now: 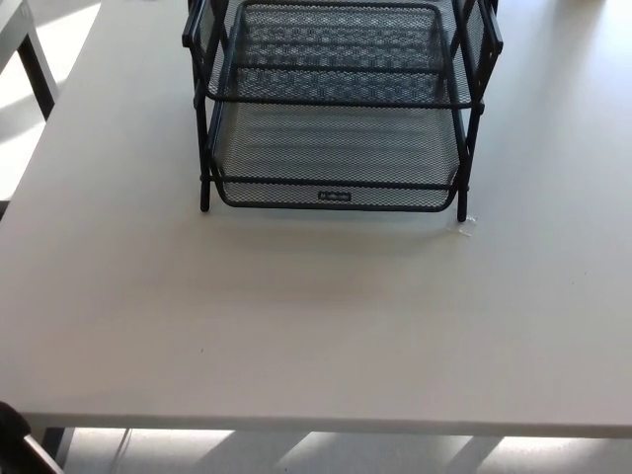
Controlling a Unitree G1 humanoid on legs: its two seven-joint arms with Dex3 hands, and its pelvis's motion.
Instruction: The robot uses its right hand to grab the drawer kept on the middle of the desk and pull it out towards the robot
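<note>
**Tray rack waits at the far middle of the desk; neither hand has shown up**

The black mesh drawer rack (336, 104) stands on the far half of the white desk (316, 326), about centred left to right. Its lower drawer (334, 158) sits flush in the frame, its front rim with a small label (335, 196) facing the robot. That rim runs side to side, so the pull comes straight back over bare desk.

Neither the right nor the left hand is in the picture, so I cannot tell their state. I'd guess the right hand must reach forward and a little inward. A small pale scrap (466, 229) lies by the rack's right front leg.
</note>
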